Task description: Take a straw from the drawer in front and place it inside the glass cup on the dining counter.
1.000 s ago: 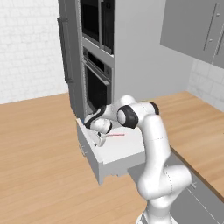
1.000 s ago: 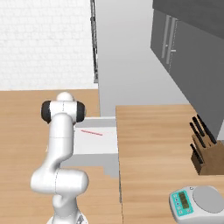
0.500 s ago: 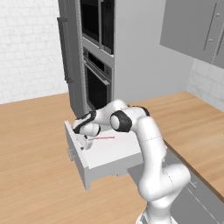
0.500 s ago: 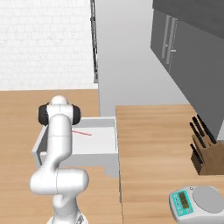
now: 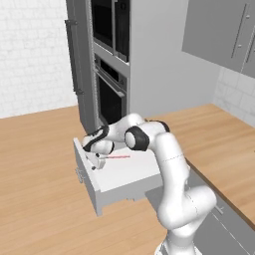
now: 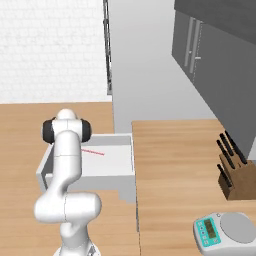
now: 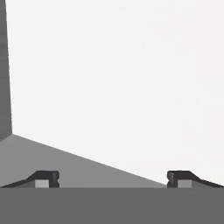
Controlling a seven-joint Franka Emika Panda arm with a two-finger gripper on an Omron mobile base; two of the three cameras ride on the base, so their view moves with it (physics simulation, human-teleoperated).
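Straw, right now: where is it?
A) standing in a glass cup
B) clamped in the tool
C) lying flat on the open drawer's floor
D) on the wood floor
C: the straw lies flat on the white floor of the pulled-out drawer, with the tool open beside it.

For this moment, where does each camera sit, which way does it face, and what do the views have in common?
Left base view: behind the arm to its left, facing forward and down at the open drawer, the straw and the gripper; the arm rises at lower right.
Right base view: behind to the right, facing the drawer from the other side, with a counter, knife block and scale; the arm rises at lower left.
Hand view: on the hand, close to the drawer's white inside; open fingertips at the bottom.
Both base views share drawer, straw and arm.
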